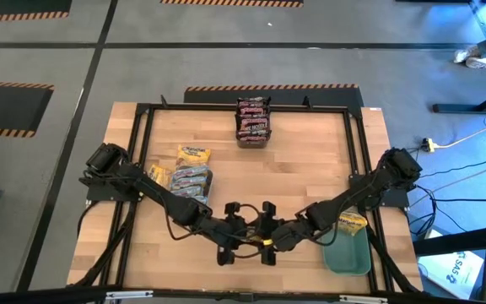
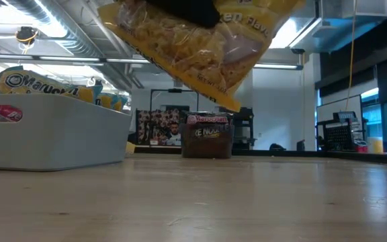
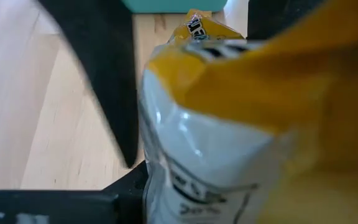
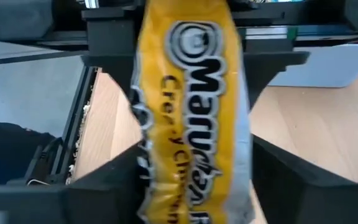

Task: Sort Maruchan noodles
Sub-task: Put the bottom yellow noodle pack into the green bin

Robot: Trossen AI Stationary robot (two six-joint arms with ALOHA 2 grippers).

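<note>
One yellow crinkly plastic Maruchan packet [image 4: 191,106], held in the air above the front middle of the wooden table [image 1: 310,169], between both arms.

Left gripper [image 1: 241,232]: clenched on the packet's end.

Right gripper [image 1: 264,236]: fingers stand to either side of the same packet; whether they have bitten yet, cannot tell.

Step in hand, by judgement: handover from left to right.

Next move calls for a firm right-hand grip before the left lets go, then carriage to the teal plastic tray [image 1: 348,257] just beside the right arm, where another yellow packet [image 1: 353,224] already lies.

Also present:
- pale grey plastic tray [image 2: 52,138] of pale and yellow packets, left side
- stack of dark maroon packets [image 1: 253,121], far edge

Obstructions: none on the short path; the two grippers crowd each other.
</note>
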